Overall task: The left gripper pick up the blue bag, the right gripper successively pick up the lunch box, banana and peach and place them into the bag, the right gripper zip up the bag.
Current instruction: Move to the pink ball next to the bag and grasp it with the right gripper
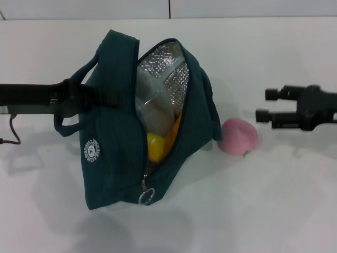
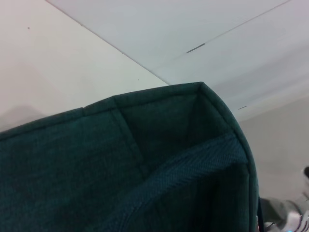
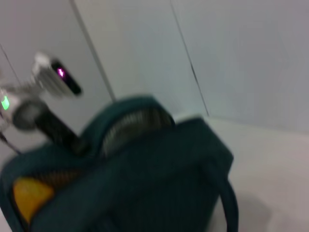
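Observation:
The blue bag (image 1: pixel 113 153) stands mid-table with its zipper open and its silver lining showing. Inside it I see the clear lunch box (image 1: pixel 150 110) and, below that, the yellow-orange banana (image 1: pixel 158 145). The pink peach (image 1: pixel 239 137) lies on the table just right of the bag. My left gripper (image 1: pixel 102 98) reaches in from the left and is shut on the bag's upper side near a handle. My right gripper (image 1: pixel 266 104) hovers right of the peach, open and empty. The right wrist view shows the bag (image 3: pixel 145 183) with the banana (image 3: pixel 29 193) inside. Teal bag fabric (image 2: pixel 120 164) fills the left wrist view.
The white table (image 1: pixel 263 211) spreads around the bag, with a wall seam at the back. The metal ring pull (image 1: pixel 146 196) hangs at the bag's near end. The left arm's wrist with its green light (image 3: pixel 6 102) shows behind the bag in the right wrist view.

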`<state>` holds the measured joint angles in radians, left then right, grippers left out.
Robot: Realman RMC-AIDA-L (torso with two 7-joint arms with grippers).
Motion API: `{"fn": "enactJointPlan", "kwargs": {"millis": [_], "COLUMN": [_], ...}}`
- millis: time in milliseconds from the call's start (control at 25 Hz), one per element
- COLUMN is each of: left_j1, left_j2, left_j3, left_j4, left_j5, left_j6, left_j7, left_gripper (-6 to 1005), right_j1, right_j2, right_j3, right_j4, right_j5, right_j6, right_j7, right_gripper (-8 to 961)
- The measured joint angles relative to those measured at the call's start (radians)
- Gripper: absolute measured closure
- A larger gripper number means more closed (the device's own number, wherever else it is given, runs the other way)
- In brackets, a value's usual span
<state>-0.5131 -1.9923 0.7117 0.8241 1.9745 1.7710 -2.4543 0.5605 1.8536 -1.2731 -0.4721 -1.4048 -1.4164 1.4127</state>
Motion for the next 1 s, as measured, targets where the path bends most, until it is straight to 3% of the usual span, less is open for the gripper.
{"fn": "enactJointPlan", "kwargs": {"millis": [80,360,1000], "left_j1": [-0.001,-0.007,-0.013], "left_j2": [-0.001,-0.001,0.001], "left_j3": [0.0,0.0,0.0], "left_j4": [0.0,0.0,-0.001], "left_j5": [0.0,0.0,-0.003], "left_j6": [0.0,0.0,-0.002], "left_j7": [0.0,0.0,0.0], "left_gripper": [960,959,959], "right_j1": [0.002,0.001,0.037], "right_j2": [0.031,0.09,0.123], "right_j3": [0.0,0.0,-0.008], "right_j4": [-0.027,-0.1,-0.112], "right_j5": [-0.078,-0.224,-0.336], "right_j6": [0.047,0.14,0.219], "right_j7": [0.002,0.035,0.079], "right_gripper": [163,168,171]}}
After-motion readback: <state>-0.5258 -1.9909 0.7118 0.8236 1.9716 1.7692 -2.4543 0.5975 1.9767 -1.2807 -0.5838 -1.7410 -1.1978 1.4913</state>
